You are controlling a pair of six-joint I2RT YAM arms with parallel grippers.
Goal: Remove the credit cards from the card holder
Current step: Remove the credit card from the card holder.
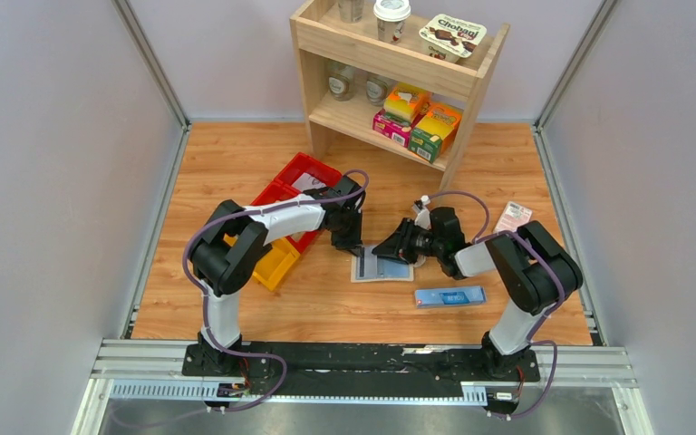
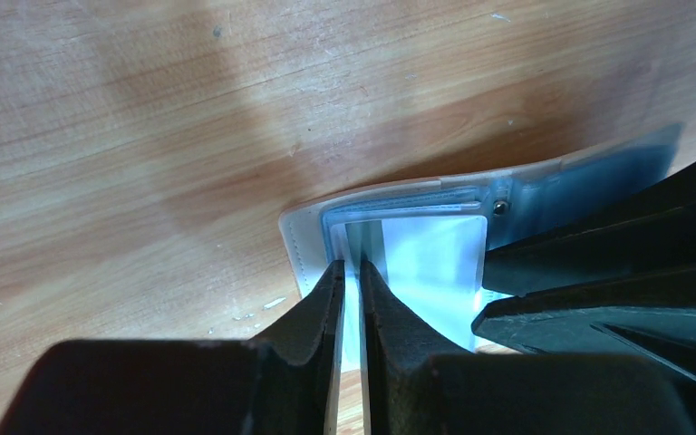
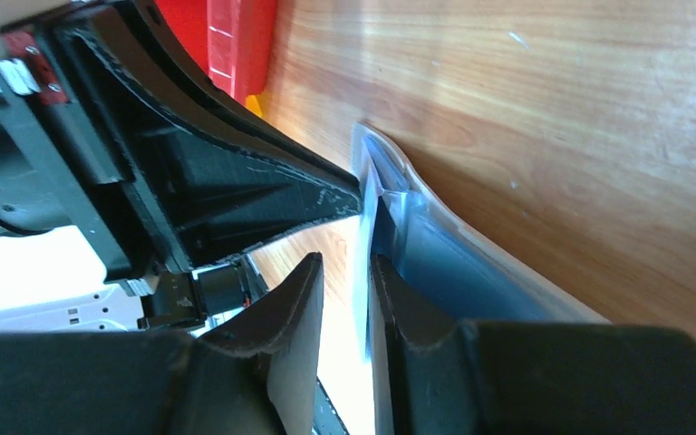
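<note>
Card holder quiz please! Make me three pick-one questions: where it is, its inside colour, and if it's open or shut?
1. Where is the card holder? A on the shelf; B on the table; C in the red bin.
2. What colour is its inside? A red; B pale blue; C green.
3. How is it? A folded shut; B spread open; C torn in two.
Answers: 1 B, it lies on the bare wood; 2 B, the left wrist view shows pale blue lining; 3 B, both halves show side by side.
</note>
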